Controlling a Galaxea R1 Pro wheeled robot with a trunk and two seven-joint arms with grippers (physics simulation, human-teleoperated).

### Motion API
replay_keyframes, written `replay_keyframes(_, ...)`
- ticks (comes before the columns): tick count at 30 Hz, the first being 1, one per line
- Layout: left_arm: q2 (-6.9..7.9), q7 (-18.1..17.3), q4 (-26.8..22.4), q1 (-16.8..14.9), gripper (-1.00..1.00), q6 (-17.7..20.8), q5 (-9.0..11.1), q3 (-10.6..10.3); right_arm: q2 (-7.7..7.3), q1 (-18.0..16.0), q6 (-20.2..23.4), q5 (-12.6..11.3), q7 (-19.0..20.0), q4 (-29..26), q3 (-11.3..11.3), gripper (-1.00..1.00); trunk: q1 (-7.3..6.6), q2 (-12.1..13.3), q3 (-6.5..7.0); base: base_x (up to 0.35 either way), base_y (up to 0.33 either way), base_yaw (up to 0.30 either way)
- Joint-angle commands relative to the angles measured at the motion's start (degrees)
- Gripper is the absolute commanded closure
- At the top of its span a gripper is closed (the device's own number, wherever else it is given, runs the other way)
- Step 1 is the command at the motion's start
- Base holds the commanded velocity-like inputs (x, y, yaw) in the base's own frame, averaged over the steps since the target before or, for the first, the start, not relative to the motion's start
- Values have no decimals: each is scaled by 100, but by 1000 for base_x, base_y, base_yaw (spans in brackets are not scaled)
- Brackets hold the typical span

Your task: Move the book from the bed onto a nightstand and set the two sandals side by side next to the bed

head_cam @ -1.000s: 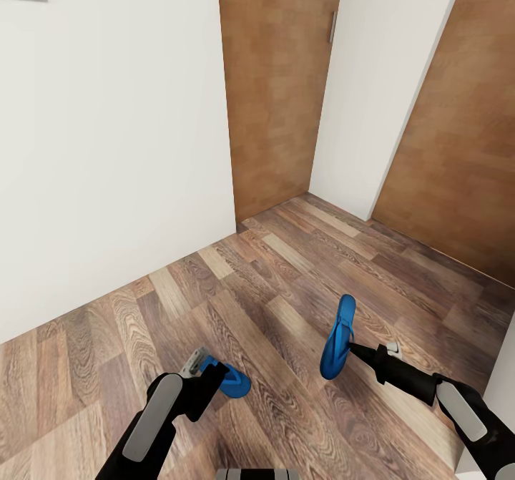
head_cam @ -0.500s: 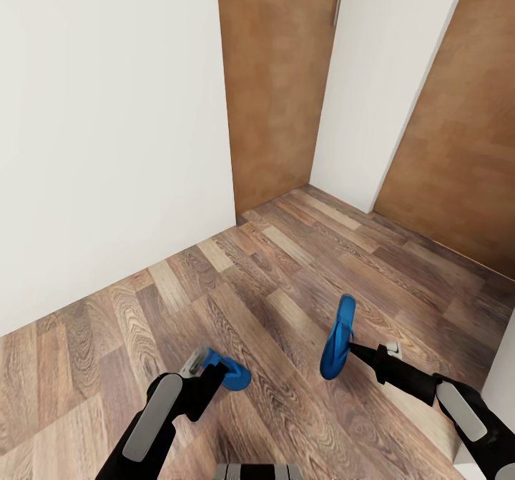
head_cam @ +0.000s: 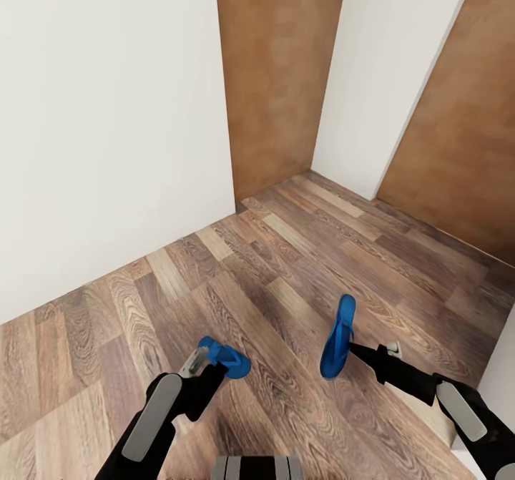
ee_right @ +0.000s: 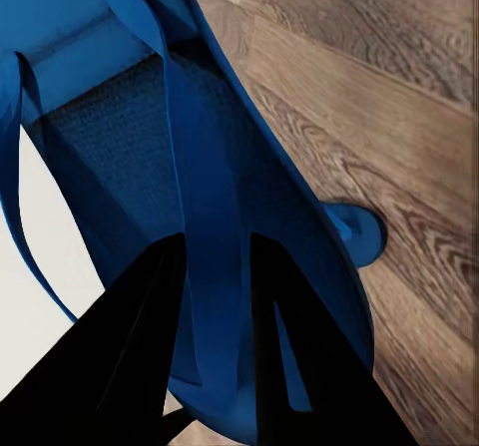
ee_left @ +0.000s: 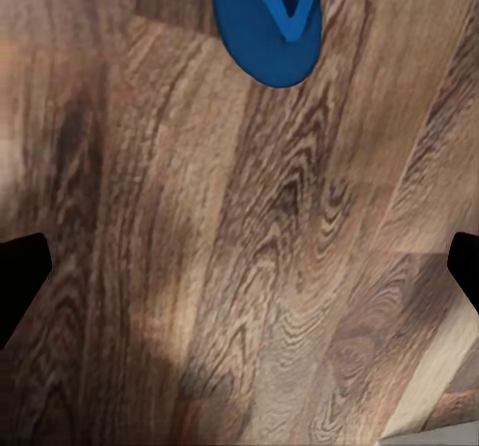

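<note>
Two bright blue sandals show on the wood-plank floor [head_cam: 286,272] of the bedroom. One sandal [head_cam: 226,357] [ee_left: 269,17] lies flat just beyond my left gripper [head_cam: 204,371] [ee_left: 239,276], which is open and apart from it, with nothing between its fingers. The other sandal [head_cam: 337,337] [ee_right: 130,157] hangs on edge above the floor, its strap pinched by my right gripper [head_cam: 352,349] [ee_right: 215,296], which is shut on it. The book, the bed and the nightstand are out of view.
A white wall [head_cam: 107,144] runs along the left. Two brown wooden doors [head_cam: 279,86] [head_cam: 458,158] stand ahead, with a white wall section [head_cam: 379,86] between them. A white edge [head_cam: 501,365] rises close beside my right arm.
The whole view has shifted, so wall and floor sit higher in the picture. The floor sandal now shows more fully beyond my left fingers. The right gripper still holds its sandal.
</note>
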Motion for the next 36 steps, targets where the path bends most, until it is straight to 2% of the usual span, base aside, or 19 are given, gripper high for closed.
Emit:
replay_keyframes(1,1,37,-20,-3,-100,14,26,7,-3,-3,34,-45,12,2,5,100,1,-3,-27,0,0,0)
replay_keyframes(7,8,30,-116,-4,-100,-30,16,19,-3,-3,15,-45,12,-1,7,100,1,-3,-27,0,0,0)
replay_keyframes(9,201,20,-104,-3,-100,-32,15,22,4,-3,10,-45,9,-2,12,100,1,-3,-27,76,23,0)
replay_keyframes(12,231,-12,-96,-3,-100,-24,14,18,5,-3,10,-45,8,-6,9,100,1,-3,-27,234,56,0)
replay_keyframes(36,223,-41,-91,-3,-100,-21,18,-5,4,-3,10,-45,12,-7,1,100,1,-3,-27,107,-47,0)
